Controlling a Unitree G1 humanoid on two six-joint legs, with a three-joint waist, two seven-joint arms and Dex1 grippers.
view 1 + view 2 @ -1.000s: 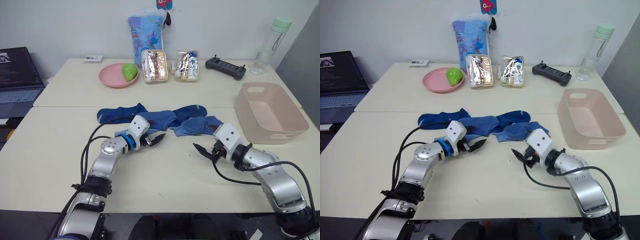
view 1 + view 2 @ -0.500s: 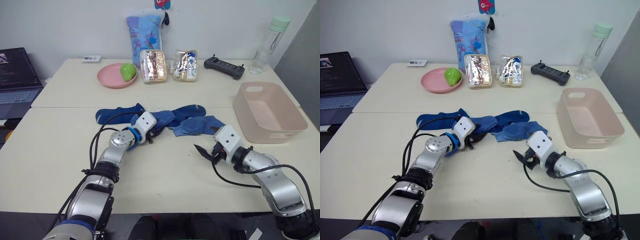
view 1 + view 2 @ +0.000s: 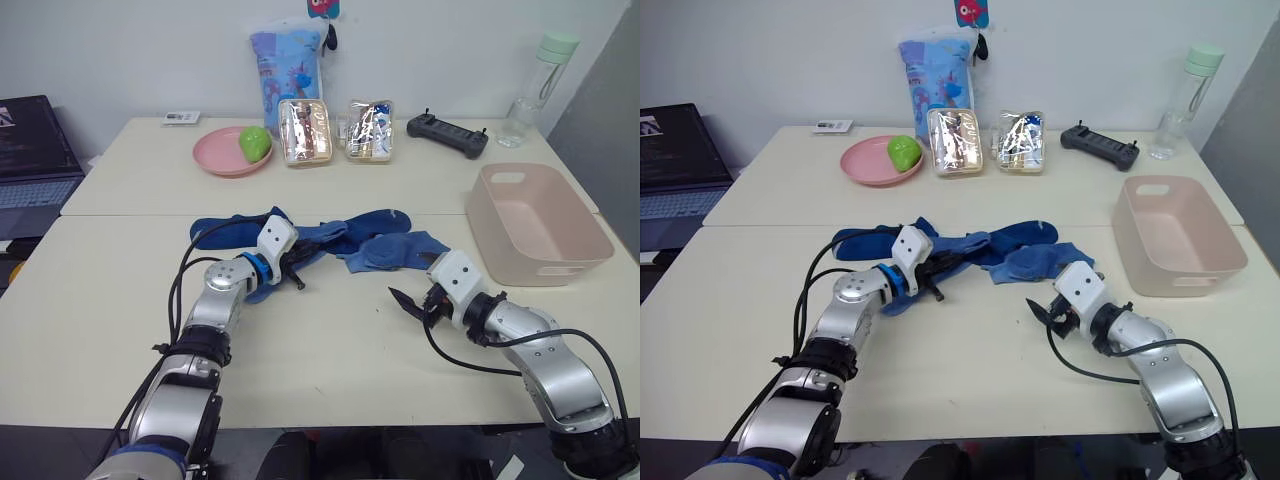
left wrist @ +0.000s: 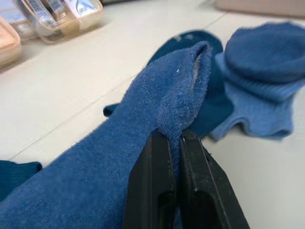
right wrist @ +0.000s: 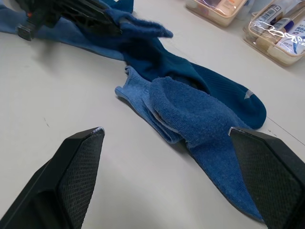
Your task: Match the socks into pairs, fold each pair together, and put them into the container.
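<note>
Soft, floppy blue socks heaped mid-frame, left of pink container. Left gripper pinched shut on one sock's edge, probably the cuff. Right gripper wide apart.

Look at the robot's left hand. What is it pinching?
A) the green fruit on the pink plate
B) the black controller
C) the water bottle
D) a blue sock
D: in the left wrist view the left hand has its two black fingers closed on a fold of a blue sock, among the other socks on the table.
</note>
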